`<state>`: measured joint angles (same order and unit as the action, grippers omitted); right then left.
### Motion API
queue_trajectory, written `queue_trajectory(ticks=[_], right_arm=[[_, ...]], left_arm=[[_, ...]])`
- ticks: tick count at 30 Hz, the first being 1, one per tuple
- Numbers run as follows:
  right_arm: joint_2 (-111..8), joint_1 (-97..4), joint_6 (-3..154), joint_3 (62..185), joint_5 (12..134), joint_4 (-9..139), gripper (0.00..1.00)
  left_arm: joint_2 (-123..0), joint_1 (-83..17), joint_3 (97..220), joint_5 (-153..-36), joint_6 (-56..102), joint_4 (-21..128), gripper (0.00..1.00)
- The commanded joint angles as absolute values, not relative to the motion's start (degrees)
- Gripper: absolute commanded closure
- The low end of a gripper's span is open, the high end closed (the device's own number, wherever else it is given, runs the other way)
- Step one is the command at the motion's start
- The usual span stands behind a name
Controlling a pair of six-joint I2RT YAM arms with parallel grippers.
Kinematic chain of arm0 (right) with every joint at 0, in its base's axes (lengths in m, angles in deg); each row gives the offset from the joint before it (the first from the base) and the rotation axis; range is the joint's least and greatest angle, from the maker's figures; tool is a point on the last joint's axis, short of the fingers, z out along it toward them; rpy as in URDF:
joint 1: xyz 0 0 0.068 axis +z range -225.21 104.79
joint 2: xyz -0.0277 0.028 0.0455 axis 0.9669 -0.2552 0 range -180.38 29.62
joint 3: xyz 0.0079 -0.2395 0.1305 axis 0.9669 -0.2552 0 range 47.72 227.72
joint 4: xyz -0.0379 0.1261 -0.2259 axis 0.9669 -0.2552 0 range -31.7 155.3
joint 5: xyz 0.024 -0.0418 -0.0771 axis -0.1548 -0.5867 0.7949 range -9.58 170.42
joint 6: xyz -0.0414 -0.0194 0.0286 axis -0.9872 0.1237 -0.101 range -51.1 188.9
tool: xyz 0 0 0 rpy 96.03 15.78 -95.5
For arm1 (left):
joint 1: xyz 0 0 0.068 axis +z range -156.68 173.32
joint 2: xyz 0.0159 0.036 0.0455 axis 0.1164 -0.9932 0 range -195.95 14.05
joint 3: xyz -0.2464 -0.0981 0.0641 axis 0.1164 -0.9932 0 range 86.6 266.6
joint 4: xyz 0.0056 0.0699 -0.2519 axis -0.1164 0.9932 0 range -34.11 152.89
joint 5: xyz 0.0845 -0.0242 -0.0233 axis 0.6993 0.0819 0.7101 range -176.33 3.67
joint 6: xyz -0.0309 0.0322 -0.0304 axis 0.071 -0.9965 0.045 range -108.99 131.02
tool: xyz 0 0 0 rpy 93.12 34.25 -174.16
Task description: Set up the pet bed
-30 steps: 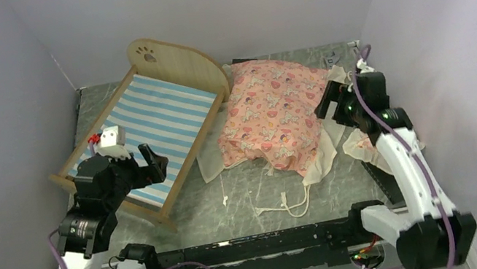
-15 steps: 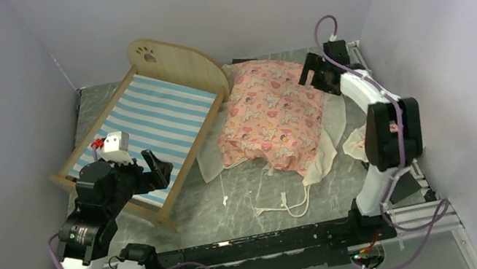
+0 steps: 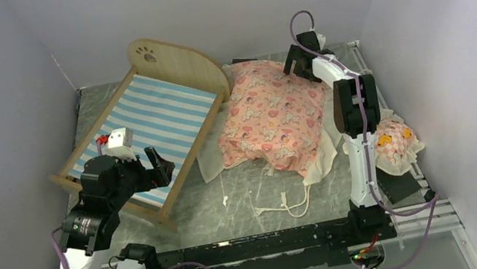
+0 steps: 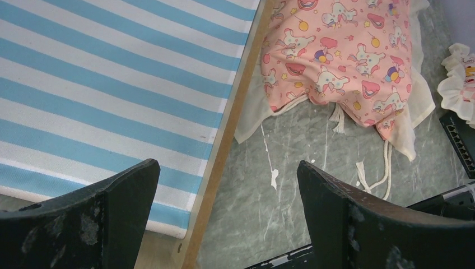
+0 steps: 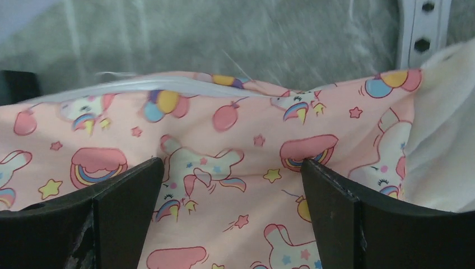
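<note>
The pet bed is a light-wood frame with a paw-print headboard and a blue-and-white striped base. It stands empty at the left. My left gripper hangs open above the bed's near right corner, straddling the side rail. The pink cartoon-print mattress lies on the table to the right of the bed. My right gripper is open just over the mattress's far end. A frilled pillow lies at the right wall.
White tie cords trail from the mattress across the grey marbled table. Purple walls close in on the left, the back and the right. The black arm-mount rail runs along the near edge.
My right arm has swung from the right side out to the mattress's far end, uncovering the pillow by the wall. My left gripper has shifted slightly over the bed's near corner.
</note>
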<state>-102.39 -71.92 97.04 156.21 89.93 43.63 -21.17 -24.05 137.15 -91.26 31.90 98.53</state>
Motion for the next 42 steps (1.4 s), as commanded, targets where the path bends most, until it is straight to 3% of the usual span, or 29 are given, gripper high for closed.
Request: queue_trajectory(ticks=[1,3,11,14,29,42], right_arm=[[-103.5,-71.2,99.0,157.0,93.3,39.2,0.04],[-102.9,-70.9,99.2,155.0,92.7,39.2,0.14],[-91.5,-68.5,99.4,137.9,91.4,44.9,0.8],[-84.1,-67.3,100.0,130.6,91.8,47.4,0.99],[-45.6,-55.9,103.5,111.7,94.7,51.1,1.0],[-29.5,-45.6,106.5,107.6,97.9,51.3,1.0]], left_arm=[[-21.2,-24.3,137.4,-92.1,32.8,97.1,0.01],[-21.2,-24.3,137.1,-92.6,32.9,96.8,0.01],[-20.9,-24.3,137.7,-95.5,32.3,96.6,0.0],[-21.2,-24.3,138.1,-97.9,32.6,96.4,0.0],[-33.1,-24.4,146.2,-105.6,38.5,89.8,0.0],[-47.5,-27.5,152.0,-103.6,46.9,69.9,0.01]])
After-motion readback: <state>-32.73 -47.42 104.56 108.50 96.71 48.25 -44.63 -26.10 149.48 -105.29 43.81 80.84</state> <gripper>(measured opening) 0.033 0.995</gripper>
